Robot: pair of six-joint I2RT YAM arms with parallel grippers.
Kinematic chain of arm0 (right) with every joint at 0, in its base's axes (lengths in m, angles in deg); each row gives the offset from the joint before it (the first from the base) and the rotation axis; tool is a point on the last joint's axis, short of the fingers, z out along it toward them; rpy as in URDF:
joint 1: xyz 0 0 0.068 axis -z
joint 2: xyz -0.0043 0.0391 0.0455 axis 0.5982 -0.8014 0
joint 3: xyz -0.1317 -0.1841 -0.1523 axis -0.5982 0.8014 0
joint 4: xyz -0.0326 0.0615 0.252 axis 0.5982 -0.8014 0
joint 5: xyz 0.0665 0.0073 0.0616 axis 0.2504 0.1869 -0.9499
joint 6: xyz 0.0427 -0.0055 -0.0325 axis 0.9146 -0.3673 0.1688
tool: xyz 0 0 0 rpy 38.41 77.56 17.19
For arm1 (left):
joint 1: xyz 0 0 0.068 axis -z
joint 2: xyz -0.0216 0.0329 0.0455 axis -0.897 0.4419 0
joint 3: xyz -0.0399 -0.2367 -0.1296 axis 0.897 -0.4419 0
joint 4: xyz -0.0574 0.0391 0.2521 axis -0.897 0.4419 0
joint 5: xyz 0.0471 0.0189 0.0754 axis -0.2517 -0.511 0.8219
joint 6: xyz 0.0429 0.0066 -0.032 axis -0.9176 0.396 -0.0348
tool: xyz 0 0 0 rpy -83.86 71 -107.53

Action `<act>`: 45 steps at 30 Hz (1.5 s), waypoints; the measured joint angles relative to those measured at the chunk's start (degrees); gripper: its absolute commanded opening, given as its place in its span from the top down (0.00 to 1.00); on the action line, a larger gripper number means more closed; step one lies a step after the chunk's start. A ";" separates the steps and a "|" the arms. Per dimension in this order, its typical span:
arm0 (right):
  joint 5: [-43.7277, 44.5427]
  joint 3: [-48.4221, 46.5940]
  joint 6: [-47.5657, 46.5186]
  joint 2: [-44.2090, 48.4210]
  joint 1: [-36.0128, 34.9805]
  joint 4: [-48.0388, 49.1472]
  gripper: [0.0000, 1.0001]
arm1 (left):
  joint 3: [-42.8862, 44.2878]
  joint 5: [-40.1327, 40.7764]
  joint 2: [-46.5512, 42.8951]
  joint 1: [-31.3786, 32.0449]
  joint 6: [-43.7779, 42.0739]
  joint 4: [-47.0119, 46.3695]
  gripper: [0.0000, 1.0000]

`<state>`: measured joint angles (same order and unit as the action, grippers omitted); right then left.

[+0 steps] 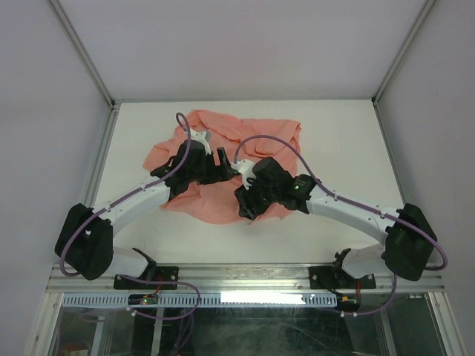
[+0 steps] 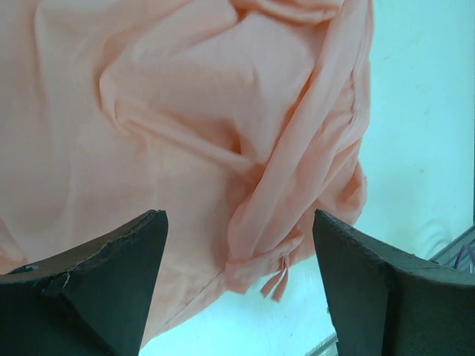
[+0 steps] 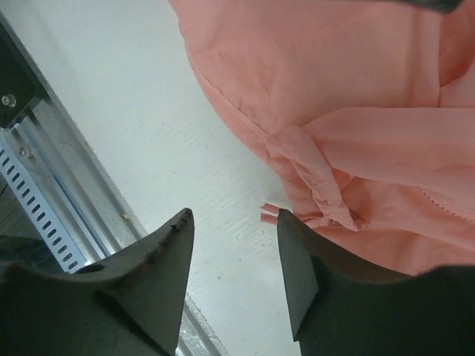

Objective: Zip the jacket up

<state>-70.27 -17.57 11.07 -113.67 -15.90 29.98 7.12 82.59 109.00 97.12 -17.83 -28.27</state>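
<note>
From above, the jacket [image 1: 223, 126] lies crumpled mid-table [image 1: 334, 222], with both arms reaching over it. The left wrist view shows the left gripper [image 2: 237, 285] with jaws apart above the jacket's folded hem. In the right wrist view, the right gripper [image 3: 234, 271] gapes empty at the jacket's edge.

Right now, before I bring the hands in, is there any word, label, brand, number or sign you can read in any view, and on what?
No text can be read in any view.
jacket: plain pink fabric, no label, brand or print showing.
left hand and right hand: bare black fingers, no marking.
green light on the right arm: a lamp only, no character.
</note>
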 measured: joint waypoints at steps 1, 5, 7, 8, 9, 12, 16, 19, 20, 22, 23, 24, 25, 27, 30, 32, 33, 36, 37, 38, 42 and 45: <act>-0.15 0.09 0.20 0.24 0.02 -0.07 0.40 | -0.90 -0.15 -0.46 0.07 0.15 0.24 0.19; -0.68 1.46 1.57 3.93 2.19 -0.42 0.38 | -4.35 -0.35 -3.06 1.86 0.76 1.44 0.18; -1.62 2.05 2.67 6.12 6.01 -0.33 0.38 | -4.68 0.02 -3.96 3.91 0.83 2.01 0.18; -2.08 2.45 3.52 7.39 9.46 0.09 0.38 | -4.68 0.39 -4.24 5.29 0.85 2.01 0.18; -2.54 2.84 4.52 8.31 13.57 0.61 0.38 | -4.66 0.57 -4.39 6.49 0.87 1.97 0.18; -3.85 4.87 7.56 9.03 24.92 4.04 0.38 | -4.66 1.03 -4.20 9.88 0.85 2.05 0.19; -5.29 7.13 12.37 6.64 36.33 7.63 0.41 | -3.93 1.70 -2.05 11.69 0.66 2.29 0.18; -5.95 7.13 16.04 2.12 42.01 12.46 0.43 | -3.08 2.27 0.24 11.72 0.09 2.75 0.17; -5.97 7.10 17.40 0.09 43.82 14.47 0.43 | -2.97 2.38 0.70 11.69 -0.26 2.89 0.16; -5.70 6.86 19.34 -3.72 46.03 17.44 0.45 | -2.93 2.62 1.01 11.69 -0.79 3.17 0.15; -5.44 6.64 20.00 -5.62 46.66 18.62 0.46 | -2.91 2.97 1.01 11.69 -0.98 3.34 0.15; -5.03 5.97 20.81 -8.11 47.34 19.63 0.47 | -2.78 3.61 1.01 11.69 -1.25 3.61 0.15; -4.79 5.16 21.27 -10.43 47.67 20.33 0.48 | -2.67 3.93 1.01 11.69 -1.51 3.85 0.15; -4.46 3.17 22.14 -15.02 47.89 21.88 0.50 | -2.56 4.74 1.01 11.69 -2.05 4.15 0.14; -4.72 0.61 23.15 -20.81 47.89 24.76 0.53 | -2.49 5.42 1.01 11.67 -2.29 4.33 0.14; -5.44 -0.26 23.69 -23.17 47.87 26.38 0.56 | -2.47 5.46 1.03 11.67 -2.36 4.33 0.14; -5.75 -0.46 23.91 -23.82 47.87 26.97 0.57 | -2.47 5.46 1.03 11.67 -2.38 4.33 0.14; -7.19 -1.14 24.48 -25.46 47.87 28.76 0.69 | -2.38 5.53 1.05 11.67 -2.51 4.33 0.15; -7.56 -1.46 24.59 -25.83 47.84 28.98 0.75 | -2.38 5.53 1.05 11.67 -2.54 4.33 0.14; -8.02 -1.92 24.79 -26.23 47.84 29.22 0.81 | -2.38 5.53 1.11 11.65 -2.56 4.33 0.14; -10.23 -3.69 24.98 -27.21 47.84 29.68 1.00 | -2.38 5.51 1.73 11.58 -2.56 4.33 0.14; -11.52 -4.92 24.74 -27.21 47.39 29.44 1.00 | -2.38 5.53 1.75 11.58 -2.56 4.31 0.14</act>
<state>-81.79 -22.49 35.81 -140.89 31.48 59.42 4.74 88.12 110.75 108.70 -20.38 -23.96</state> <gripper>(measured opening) 0.015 0.855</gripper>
